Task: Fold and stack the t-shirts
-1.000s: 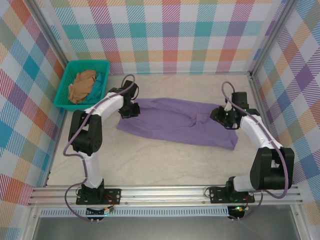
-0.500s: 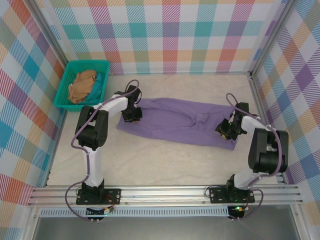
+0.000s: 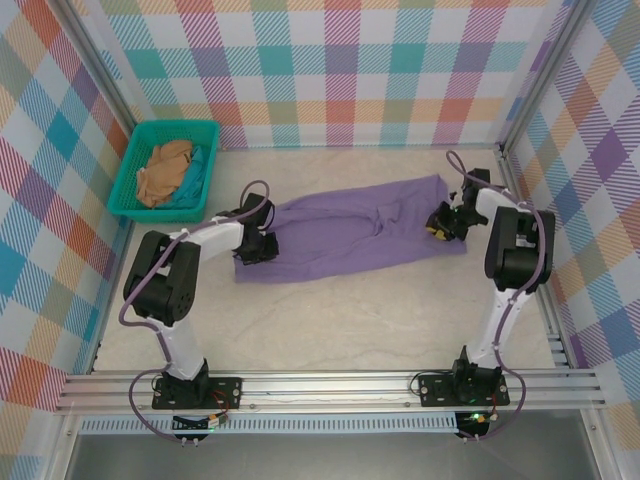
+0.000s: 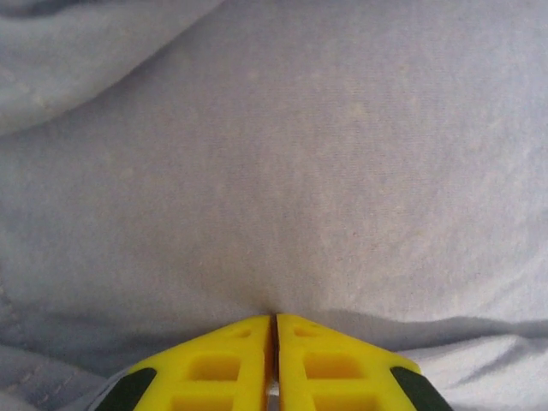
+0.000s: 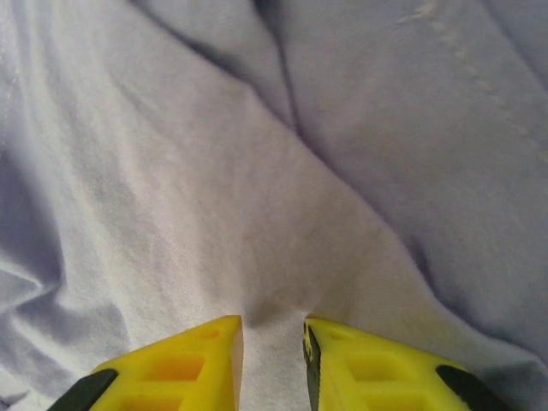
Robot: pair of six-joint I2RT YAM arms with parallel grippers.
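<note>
The lavender t-shirt [image 3: 350, 225] lies as a long, rumpled band across the middle of the table. My left gripper [image 3: 262, 245] is at its left end, low on the cloth. In the left wrist view that gripper [image 4: 274, 318] has its yellow jaws pressed together, pinching the shirt [image 4: 274, 171]. My right gripper [image 3: 438, 225] is at the shirt's right end. In the right wrist view its jaws are still parted over the fabric [image 5: 214, 188]. A tan t-shirt [image 3: 165, 172] lies crumpled in the basket.
The teal plastic basket [image 3: 170, 124] stands at the back left, close behind the left arm. Checked walls close in the table on the left, back and right, and the right arm stands near the right wall. Bare tabletop [image 3: 330, 320] lies in front of the shirt.
The right gripper has moved the shirt's right end back toward the rear, narrowing the shirt into a band. The left gripper slid slightly forward. Both jaws closed further.
</note>
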